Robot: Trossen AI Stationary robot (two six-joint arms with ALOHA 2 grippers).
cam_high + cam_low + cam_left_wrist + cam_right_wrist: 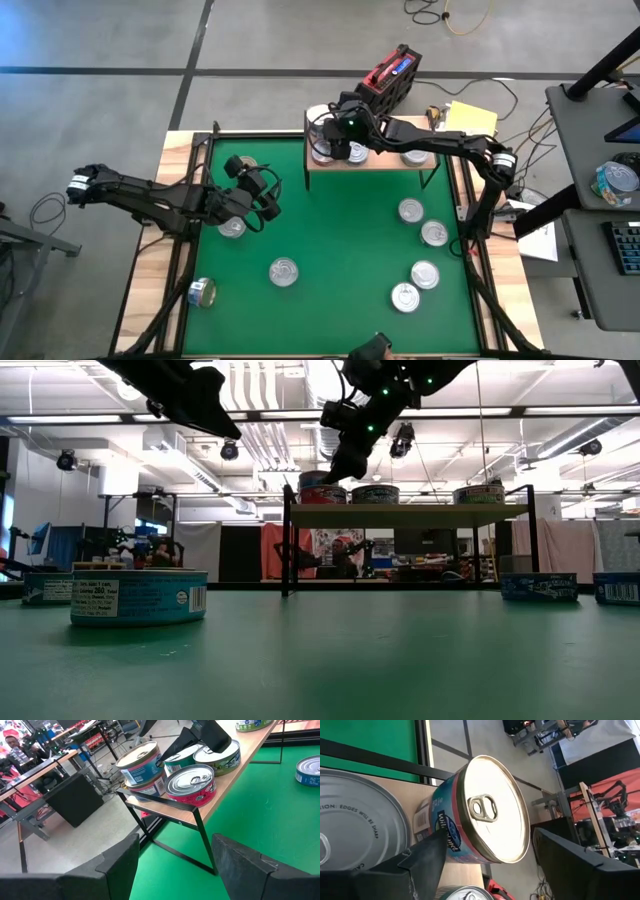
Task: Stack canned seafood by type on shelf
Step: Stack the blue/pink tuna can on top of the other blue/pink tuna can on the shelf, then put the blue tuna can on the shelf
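The shelf (372,162) stands at the mat's far edge and carries several cans. At its left end a blue-labelled can (492,807) with a pale pull-tab lid sits stacked on another can (145,787). My right gripper (490,835) is open around this top can, one finger on each side. A red-labelled can (192,782) and a green-labelled can (222,755) stand beside the stack. My left gripper (175,840) hovers open and empty over the mat's left part (265,195), pointing at the shelf. Several cans lie on the mat, such as one (284,270). My right gripper comes at the top can level, from the shelf's right, slanting a little down. One finger (427,857) stands at the can's labelled side wall (447,837); whether it touches I cannot tell. The other finger (570,865) stands apart from the can.
Loose cans lie on the green mat (340,215) at right (410,210), (434,233), (425,274), (405,297) and left (232,227); one lies on its side (203,292). A red-and-black box (392,75) sits behind the shelf. The mat's middle has a can near it.
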